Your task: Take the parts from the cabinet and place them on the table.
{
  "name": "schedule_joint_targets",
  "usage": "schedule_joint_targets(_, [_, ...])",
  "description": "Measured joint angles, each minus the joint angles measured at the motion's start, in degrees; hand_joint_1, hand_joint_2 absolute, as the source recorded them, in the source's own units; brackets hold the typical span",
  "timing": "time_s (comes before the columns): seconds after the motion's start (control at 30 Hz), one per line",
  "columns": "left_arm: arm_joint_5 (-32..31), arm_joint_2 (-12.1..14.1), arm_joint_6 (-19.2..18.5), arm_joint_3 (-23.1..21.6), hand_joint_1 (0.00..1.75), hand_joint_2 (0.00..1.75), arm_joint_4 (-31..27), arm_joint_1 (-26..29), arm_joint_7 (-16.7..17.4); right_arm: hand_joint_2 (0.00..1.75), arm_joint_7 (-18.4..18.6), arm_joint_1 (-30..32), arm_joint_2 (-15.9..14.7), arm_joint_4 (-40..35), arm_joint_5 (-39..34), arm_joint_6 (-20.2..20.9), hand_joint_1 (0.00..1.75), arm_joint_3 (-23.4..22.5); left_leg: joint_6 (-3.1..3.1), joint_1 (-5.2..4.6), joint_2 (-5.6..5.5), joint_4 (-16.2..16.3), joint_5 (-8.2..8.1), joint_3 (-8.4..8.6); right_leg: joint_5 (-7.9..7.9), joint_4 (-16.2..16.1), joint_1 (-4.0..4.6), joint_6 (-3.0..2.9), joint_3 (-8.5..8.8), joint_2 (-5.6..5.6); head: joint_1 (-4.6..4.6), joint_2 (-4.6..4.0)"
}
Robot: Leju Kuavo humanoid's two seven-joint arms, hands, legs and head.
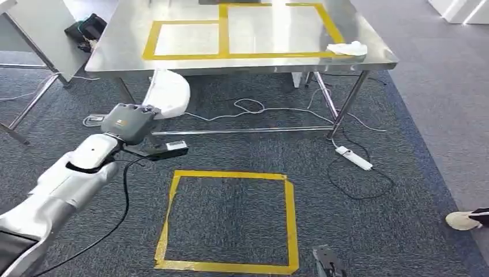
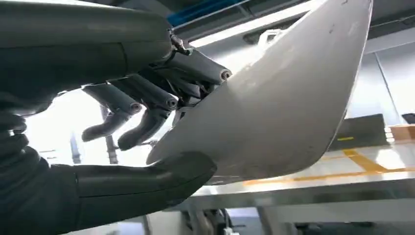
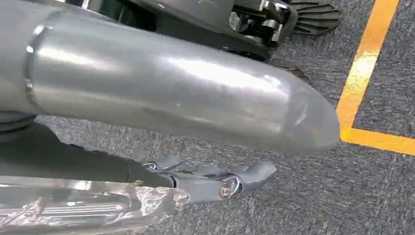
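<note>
A white curved shell part (image 1: 168,92) hangs in front of the steel table (image 1: 242,62), just below its near edge. My left hand (image 1: 131,122) grips its lower end. In the left wrist view the thumb presses under the part (image 2: 293,98) and the dark fingers (image 2: 147,105) curl over its upper edge. Yellow tape rectangles (image 1: 225,36) mark the tabletop. My right hand (image 3: 215,178) hangs low over the carpet with its fingers stretched out; carpet shows between them and the thumb. A clear shiny surface beside the fingers is hard to make out.
A white cloth (image 1: 348,48) lies at the table's right front corner. Cables and a power strip (image 1: 353,157) lie on the carpet under and beside the table. A yellow tape square (image 1: 230,222) marks the floor nearby. A person's shoe (image 1: 464,219) shows at the right edge.
</note>
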Motion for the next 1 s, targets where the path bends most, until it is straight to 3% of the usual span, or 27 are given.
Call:
schedule_joint_targets(0.03, [0.9,0.0,-0.2,0.0,1.68,1.75,-0.2,0.1,-0.6,0.0,0.0,0.2,0.0,0.0,0.0,0.1,0.0,0.0,0.11,-0.02,0.0,0.0,0.04,-0.05,0.05,-0.1,-0.05,0.52,0.01,0.0,0.0,0.0])
schedule_joint_targets(0.1, [2.7,0.0,-0.6,0.1,1.68,1.75,-0.7,0.3,-1.8,0.0,0.0,0.4,0.0,0.0,0.1,0.1,0.0,0.0,0.19,-0.05,0.0,0.0,0.09,-0.11,0.17,-0.2,-0.09,0.79,-0.02,0.0,-0.02,0.0])
schedule_joint_targets(0.43, [7.9,0.0,-1.1,0.2,1.68,1.75,-1.4,0.6,-9.0,0.0,0.0,0.8,-0.2,0.0,0.8,0.3,0.0,-0.1,0.23,0.03,0.01,0.0,0.28,-0.12,0.22,0.0,-0.01,0.94,-0.16,0.02,-0.02,0.0])
schedule_joint_targets(0.63, [9.2,0.2,0.7,0.1,1.68,1.75,-1.4,1.1,-10.6,0.0,-0.1,1.0,-0.2,0.0,1.0,0.4,0.0,-0.4,0.94,-0.6,0.01,0.1,-0.14,-0.19,0.19,-0.2,-0.62,1.72,-0.09,0.0,-0.04,0.0])
schedule_joint_targets(0.7, [9.2,0.2,1.3,0.1,1.68,1.75,-1.4,1.1,-10.6,0.0,-0.1,1.2,-0.2,0.0,1.2,0.4,0.0,-0.4,1.65,-0.6,-0.14,-0.6,-0.47,-0.17,0.95,0.4,-0.79,2.34,0.23,-0.06,-0.07,0.0])
schedule_joint_targets(0.73, [9.2,0.2,1.5,0.1,1.68,1.75,-1.4,1.2,-10.6,0.0,-0.1,1.3,-0.2,0.0,1.2,0.3,0.0,-0.5,2.1,-0.57,-0.31,-0.9,-1.51,0.22,1.17,0.8,-0.85,2.76,0.29,-0.11,-0.02,0.0])
schedule_joint_targets(0.8, [9.5,0.1,2.1,0.1,1.68,1.75,-1.5,1.4,-10.4,0.0,-0.2,1.4,-0.2,0.0,1.4,0.2,0.0,-0.5,2.72,-0.34,-0.57,-1.1,-1.54,1.81,-0.51,2.4,-0.9,2.67,-0.72,0.39,0.29,0.0])
schedule_joint_targets(0.83, [9.7,0.2,2.5,0.1,1.68,1.75,-1.5,1.4,-10.2,0.0,-0.2,1.4,-0.3,0.0,1.4,0.1,0.0,-0.5,3.0,-0.35,-0.63,-1.1,-1.79,2.12,-2.16,5.9,-0.83,2.65,-2.49,0.72,0.48,0.0])
schedule_joint_targets(0.9, [9.8,0.0,2.9,0.1,1.68,1.75,-1.5,1.8,-9.9,0.0,-0.1,1.8,-0.4,0.0,1.4,0.0,0.0,-0.5,2.98,-0.45,-0.91,-1.0,-2.28,2.52,-6.08,15.5,-0.8,2.58,-8.04,1.01,0.63,0.0])
schedule_joint_targets(0.93, [9.7,0.0,3.1,0.1,1.68,1.75,-1.5,2.1,-9.8,0.0,0.0,2.1,-0.4,0.0,1.4,0.0,0.0,-0.5,2.89,-0.45,-1.08,-1.0,-2.6,2.88,-6.67,18.2,-0.81,2.5,-9.99,1.01,0.63,0.0])
schedule_joint_targets(0.97, [9.7,0.1,3.2,0.1,1.68,1.75,-1.4,2.5,-9.6,0.0,0.0,2.3,-0.4,0.0,1.5,0.0,0.0,-0.5,2.74,-0.43,-1.23,-1.0,-2.98,3.39,-5.93,18.2,-0.83,2.46,-10.69,1.0,0.7,0.0])
schedule_joint_targets(1.0, [9.4,0.1,3.5,0.1,1.68,1.75,-1.4,2.9,-9.4,0.0,0.0,2.5,-0.5,0.0,1.6,0.0,0.0,-0.6,2.53,-0.33,-1.38,-1.0,-3.28,4.17,-3.97,15.7,-0.89,2.55,-9.92,0.98,0.68,0.0])
